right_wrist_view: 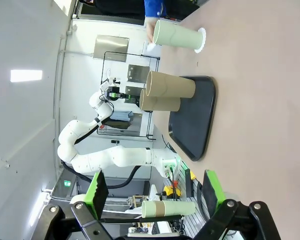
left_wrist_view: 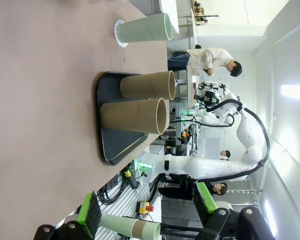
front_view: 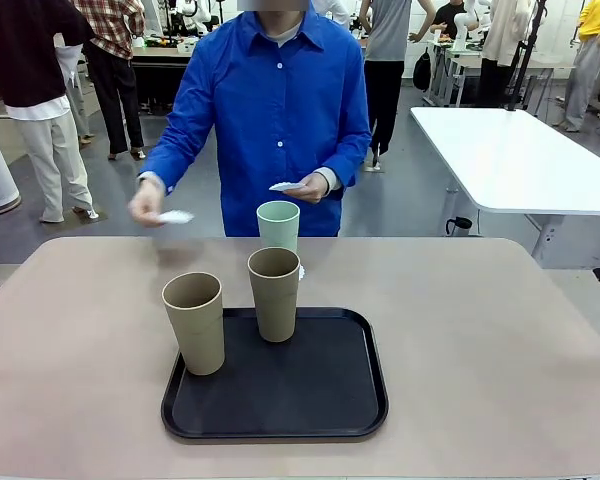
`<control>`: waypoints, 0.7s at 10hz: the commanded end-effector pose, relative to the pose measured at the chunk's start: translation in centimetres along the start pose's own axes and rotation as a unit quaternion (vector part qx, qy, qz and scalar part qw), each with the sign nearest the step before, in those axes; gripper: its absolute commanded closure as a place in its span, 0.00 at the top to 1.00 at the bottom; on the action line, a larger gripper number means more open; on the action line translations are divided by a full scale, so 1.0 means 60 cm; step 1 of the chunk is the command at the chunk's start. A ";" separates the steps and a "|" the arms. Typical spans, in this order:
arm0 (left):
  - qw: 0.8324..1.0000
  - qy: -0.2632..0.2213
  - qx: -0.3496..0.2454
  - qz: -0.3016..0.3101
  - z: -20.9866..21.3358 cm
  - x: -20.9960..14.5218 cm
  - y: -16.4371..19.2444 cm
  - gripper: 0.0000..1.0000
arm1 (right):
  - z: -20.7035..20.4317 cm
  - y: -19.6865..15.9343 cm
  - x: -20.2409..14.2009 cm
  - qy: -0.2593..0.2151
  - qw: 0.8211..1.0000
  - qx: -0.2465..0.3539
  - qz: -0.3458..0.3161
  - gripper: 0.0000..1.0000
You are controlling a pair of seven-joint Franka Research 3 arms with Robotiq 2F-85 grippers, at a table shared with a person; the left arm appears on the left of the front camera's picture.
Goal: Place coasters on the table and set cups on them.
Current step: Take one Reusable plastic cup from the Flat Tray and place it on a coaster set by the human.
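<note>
Standing on a coaster (right_wrist_view: 202, 39) at the far middle of the worktop (front_view: 480, 330), the mint cup (front_view: 278, 224) looks finished; the two tan cups (front_view: 194, 322) wait on the near tray (front_view: 330, 400), probably for the spare coasters (front_view: 176, 216) in the person's hands (front_view: 146, 205). Both arms' jaws are spread wide, holding nothing

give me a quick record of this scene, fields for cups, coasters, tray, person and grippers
mint cup: upright on the table, standing on a coaster, beyond the tray
tan cups: both upright on the black tray
loose coasters: one in each of the person's hands, at the far side
left gripper: open, holding nothing
right gripper: open, holding nothing
progress: one of three cups on a coaster
</note>
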State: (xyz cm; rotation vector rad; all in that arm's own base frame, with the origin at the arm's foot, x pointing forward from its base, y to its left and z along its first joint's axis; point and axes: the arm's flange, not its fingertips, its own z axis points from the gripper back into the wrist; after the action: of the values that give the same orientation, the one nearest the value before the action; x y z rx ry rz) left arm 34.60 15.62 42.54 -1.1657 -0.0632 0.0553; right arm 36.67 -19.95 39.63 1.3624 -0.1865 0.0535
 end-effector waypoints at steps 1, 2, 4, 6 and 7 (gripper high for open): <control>1.000 -0.002 -0.002 -0.003 0.003 -0.001 -0.003 1.00 | -0.001 -0.001 -0.002 -0.001 1.000 0.005 0.000 1.00; 1.000 -0.002 -0.002 -0.003 0.003 -0.001 -0.003 1.00 | -0.001 -0.001 -0.002 -0.001 1.000 0.005 0.000 1.00; 1.000 -0.002 -0.002 -0.003 0.003 -0.001 -0.003 1.00 | -0.001 -0.001 -0.002 -0.001 1.000 0.005 0.000 1.00; 1.000 -0.002 -0.002 -0.003 0.003 -0.001 -0.003 1.00 | -0.001 -0.001 -0.002 -0.001 1.000 0.005 0.000 1.00; 1.000 -0.002 -0.002 -0.003 0.003 -0.001 -0.003 1.00 | -0.001 -0.001 -0.002 -0.001 1.000 0.005 0.000 1.00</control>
State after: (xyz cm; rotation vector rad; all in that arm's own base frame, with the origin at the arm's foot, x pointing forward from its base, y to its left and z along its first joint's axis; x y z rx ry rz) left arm 34.60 15.62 42.54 -1.1657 -0.0632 0.0553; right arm 36.61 -20.05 39.63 1.3618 -0.1883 0.0511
